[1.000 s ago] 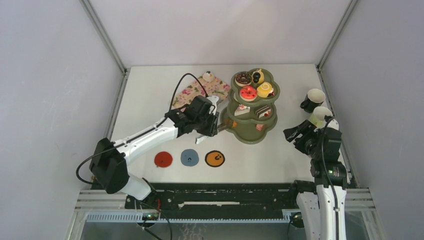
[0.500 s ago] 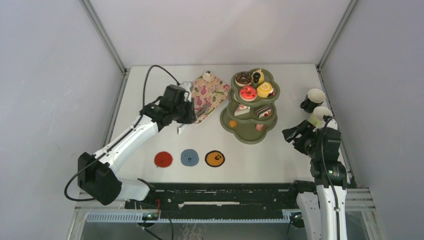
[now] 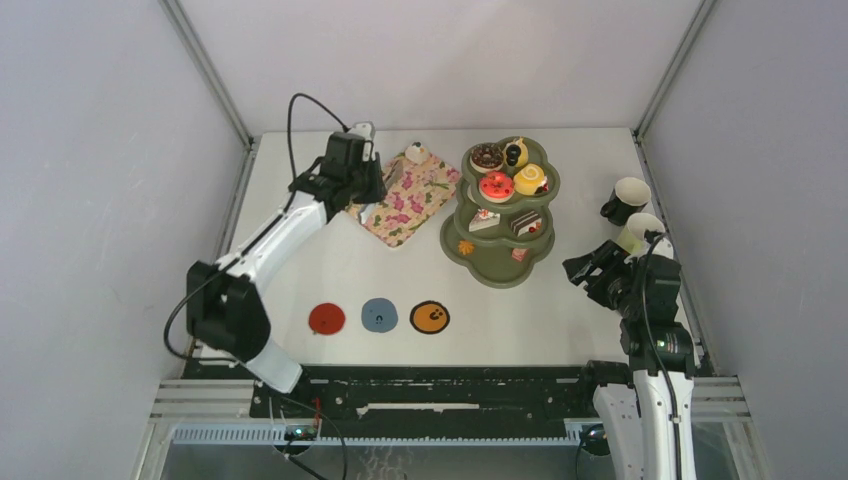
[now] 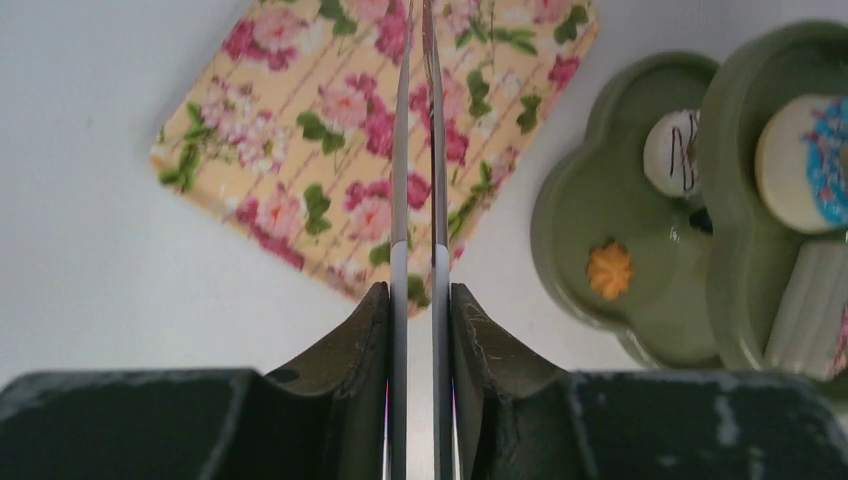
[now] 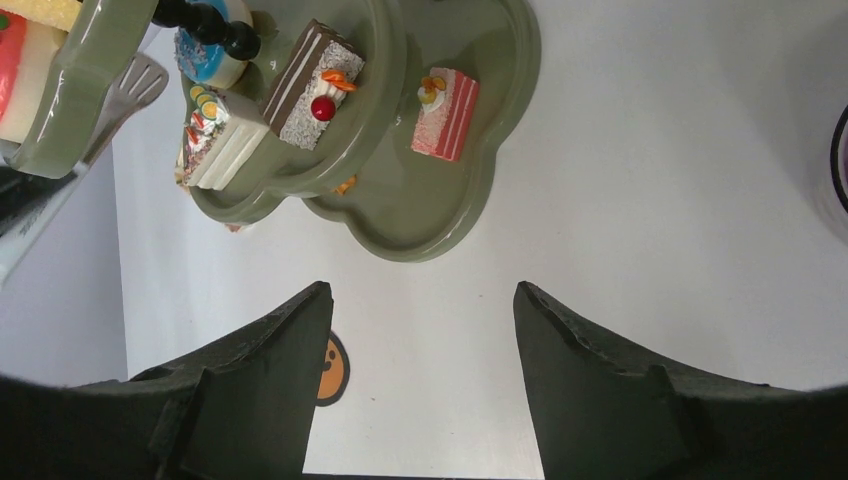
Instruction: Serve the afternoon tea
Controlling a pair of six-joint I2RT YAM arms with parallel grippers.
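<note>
My left claw (image 4: 420,300) is pinching a pair of metal serving tongs (image 4: 399,160), its fingers (image 4: 368,330) pressed on the two blades. The blades run almost together and I see nothing between them, though their tips are out of the wrist view. A second ago this claw was at the bottom tier of the olive-green three-tier stand (image 4: 575,190), with the tongs reaching onto it. Now it has swung away to the left of the stand and hangs over the edge of the pink floral tray (image 4: 300,130) farthest from the stand. A small orange pastry (image 4: 610,270) lies on that bottom tier, so I judge that piece served and the arm back for the next. The only treat off the stand is a cupcake (image 3: 416,152) on the tray's far end, just left of the stand's top tier. The other tiers already carry donuts and cake slices. My right claw (image 5: 420,295) is spread and empty and has not moved, held high on the stand's right side. Two mugs (image 3: 628,198) stand just beyond it, well right of the stand, and I cannot make out a third. The three round coasters (image 3: 379,315) in front of the stand are bare, so the mugs are not yet dealt with.
</note>
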